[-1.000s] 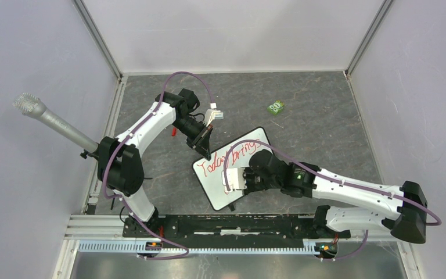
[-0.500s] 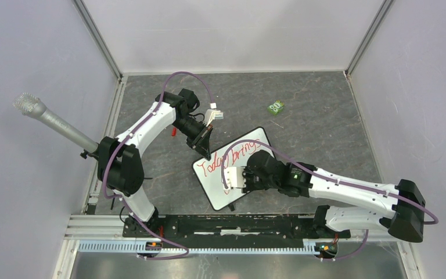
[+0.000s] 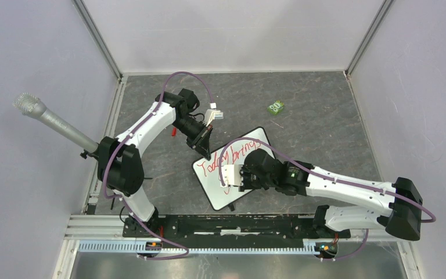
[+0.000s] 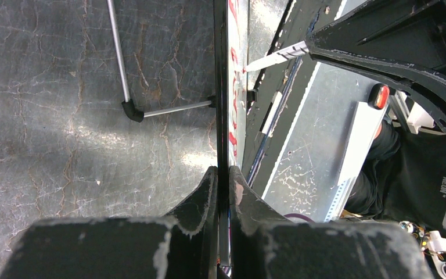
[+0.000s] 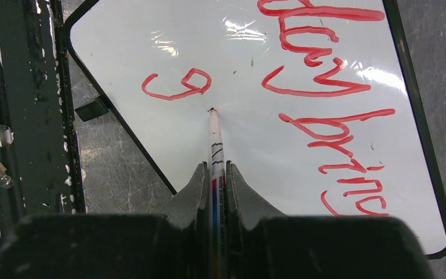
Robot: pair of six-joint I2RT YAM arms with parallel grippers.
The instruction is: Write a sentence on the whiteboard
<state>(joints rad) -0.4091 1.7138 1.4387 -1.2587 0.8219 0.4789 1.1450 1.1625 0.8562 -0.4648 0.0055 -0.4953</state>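
I find my right tool (image 5: 213, 168) clamped on the marker (image 5: 213, 133), tip touching the whiteboard (image 3: 210, 183) by the table's near edge, left tool (image 4: 222, 174) pinching its rim; rim slip would skew the sentence (image 5: 325, 81).

Top view: bright, even, diffuse light from above. The pale walls (image 3: 29, 46) carry a faint lilac cast, and shadows beneath the arms are soft and short.

Right wrist view: white glare patches sit on the whiteboard (image 5: 250, 151) near the top of the frame and at right. The marker (image 5: 215, 139) tip is sharp, while the right gripper (image 5: 213, 168) body blurs toward the lens.

Left wrist view: patchy sheen on the tabletop (image 4: 64, 133). The left gripper (image 4: 222, 174) is dark, underexposed and soft.
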